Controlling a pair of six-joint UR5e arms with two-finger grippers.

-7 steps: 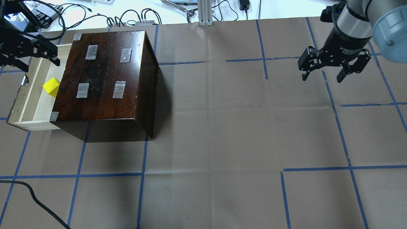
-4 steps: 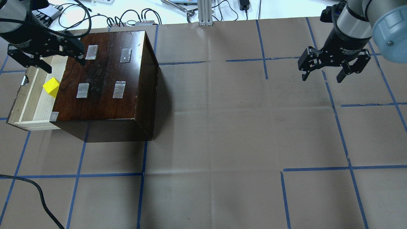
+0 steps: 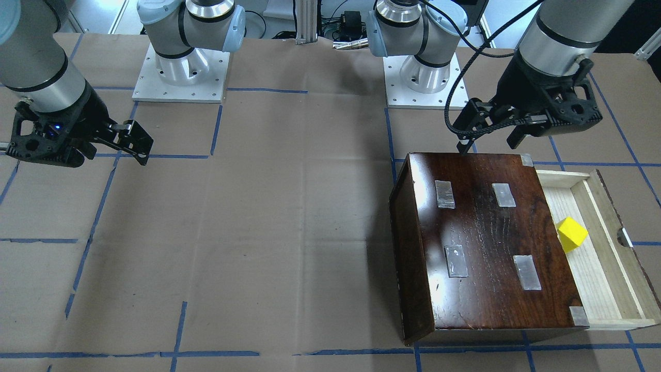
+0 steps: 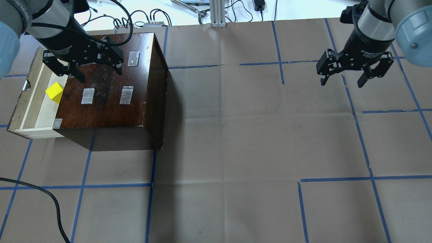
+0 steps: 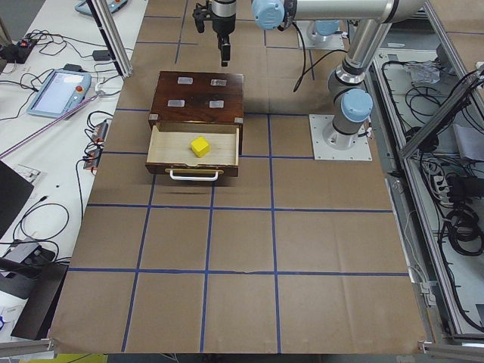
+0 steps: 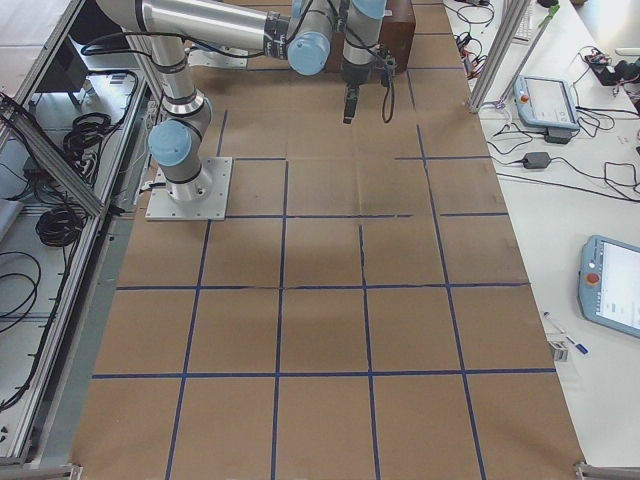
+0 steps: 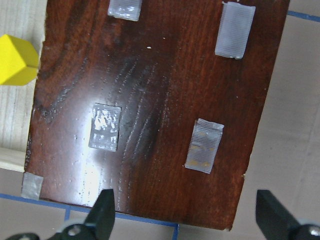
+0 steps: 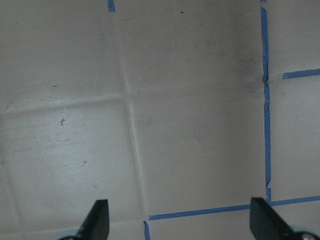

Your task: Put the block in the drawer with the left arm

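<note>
Yellow block (image 4: 54, 91) lies in the pulled-out drawer (image 4: 32, 111), just beside the dark wooden box (image 4: 108, 101) (tape patches on top). Left gripper (image 4: 100, 75) hangs over the box top, fingers spread, holding nothing. Right gripper (image 4: 341, 83) is likewise spread, over the paper-covered table (image 4: 236, 135), well apart.

Yellow block (image 4: 54, 92), dark-brown box (image 4: 111, 84)

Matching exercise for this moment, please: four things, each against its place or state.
1. small bright yellow cube
2. pale unfinished-wood drawer
3. left arm's black gripper
4. right arm's black gripper

A. open, over bare brown table paper
B. open, above the glossy dark-brown wooden box
C. lying in the drawer
D. pulled out of the box

Pairs: 1-C, 2-D, 3-B, 4-A.
</note>
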